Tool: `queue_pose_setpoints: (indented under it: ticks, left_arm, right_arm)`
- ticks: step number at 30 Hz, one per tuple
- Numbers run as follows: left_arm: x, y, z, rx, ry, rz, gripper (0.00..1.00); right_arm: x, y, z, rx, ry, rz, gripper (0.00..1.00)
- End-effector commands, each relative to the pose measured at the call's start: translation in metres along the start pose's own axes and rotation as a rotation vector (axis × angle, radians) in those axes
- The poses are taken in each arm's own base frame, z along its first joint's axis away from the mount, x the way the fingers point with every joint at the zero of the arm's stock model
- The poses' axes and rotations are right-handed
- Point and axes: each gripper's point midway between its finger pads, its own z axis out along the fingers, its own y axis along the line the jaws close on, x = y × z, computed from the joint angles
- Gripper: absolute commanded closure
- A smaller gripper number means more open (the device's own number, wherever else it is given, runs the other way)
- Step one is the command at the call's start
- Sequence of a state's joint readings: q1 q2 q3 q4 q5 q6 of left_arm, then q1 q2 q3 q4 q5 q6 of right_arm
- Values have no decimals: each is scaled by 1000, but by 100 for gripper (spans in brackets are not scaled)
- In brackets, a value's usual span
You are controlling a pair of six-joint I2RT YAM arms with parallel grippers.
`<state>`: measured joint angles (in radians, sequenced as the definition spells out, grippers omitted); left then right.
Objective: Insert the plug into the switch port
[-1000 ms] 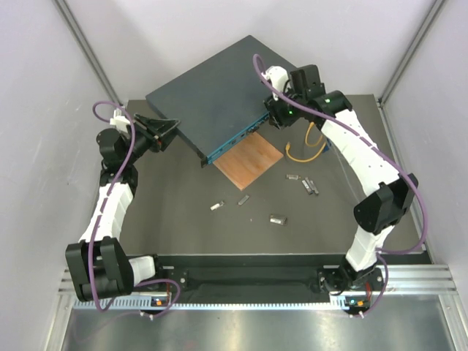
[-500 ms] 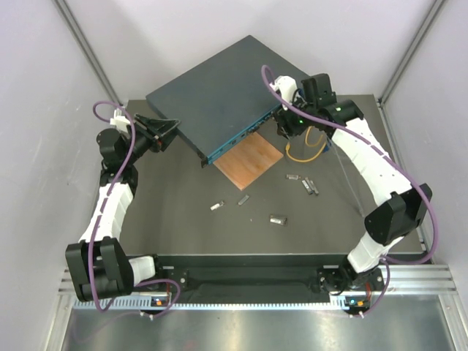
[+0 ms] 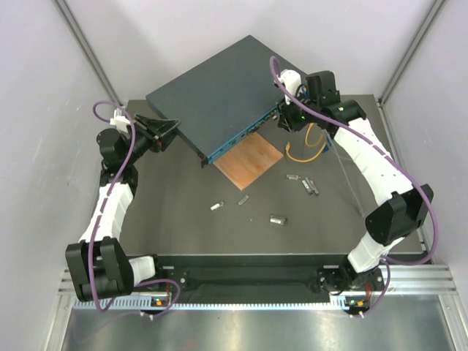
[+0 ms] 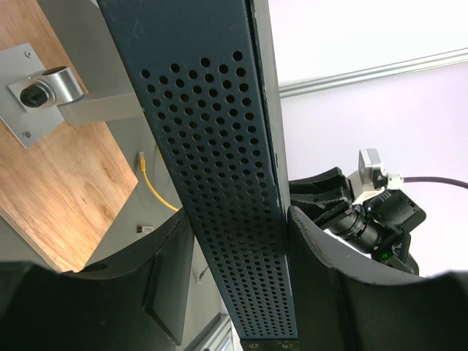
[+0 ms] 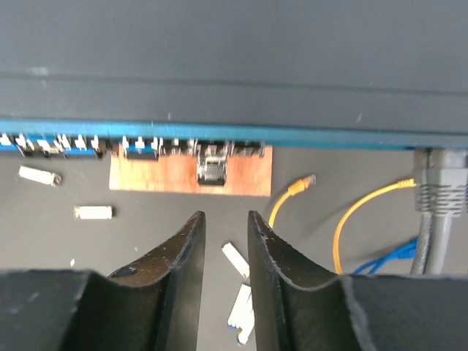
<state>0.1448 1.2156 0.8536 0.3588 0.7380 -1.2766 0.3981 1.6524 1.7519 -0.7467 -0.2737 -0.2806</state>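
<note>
Right fingers (image 5: 189,245) stand with only a narrow gap between them and nothing in it: released, grasping no part. Straight ahead of their tips, and apart from them, a small clear-grey plug (image 5: 212,170) sits in one socket of the row along the teal-blue face (image 5: 307,134) of the large, flat, dark blue-grey metal switch (image 3: 212,91). Whether it has latched fully home I cannot tell; it seems to stand a little proud of the sockets beside it. Beyond it lies the thin brown wooden square (image 5: 153,175). A yellow cable (image 5: 351,212) lies to the right of the fingers, and small loose connectors (image 5: 93,212) lie to their left on the dark counter (image 3: 183,219).

Left fingers (image 4: 311,252) are clenched on the switch midway along its left side, one on each side of its perforated side wall.

Judged from this, the insertion looks nearly or wholly done.

- **Plug half seated:** a push from the narrow right fingers coming in off-centre could tilt it, jam it or knock it out of the socket.
- **Left grasp slipping:** if it slides on the smooth metal wall, the box could turn and carry the port out of line with the right fingers.
- **Snagging:** the thick grey cable (image 5: 435,190) just right of those fingers could catch the right arm as it moves.
</note>
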Motion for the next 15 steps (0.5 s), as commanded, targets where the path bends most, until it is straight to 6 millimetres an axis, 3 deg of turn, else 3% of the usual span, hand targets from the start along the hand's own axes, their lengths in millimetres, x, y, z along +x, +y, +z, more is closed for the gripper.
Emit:
queue_pose_setpoints:
  ticks: [1, 15]
  left_arm:
    - [-4, -17, 2, 60, -21, 150, 100]
    - [-4, -15, 3, 56, -20, 147, 100]
  right_arm:
    - [-35, -5, -9, 16, -127, 15, 72]
    - [-55, -3, 8, -16, -234, 79, 81]
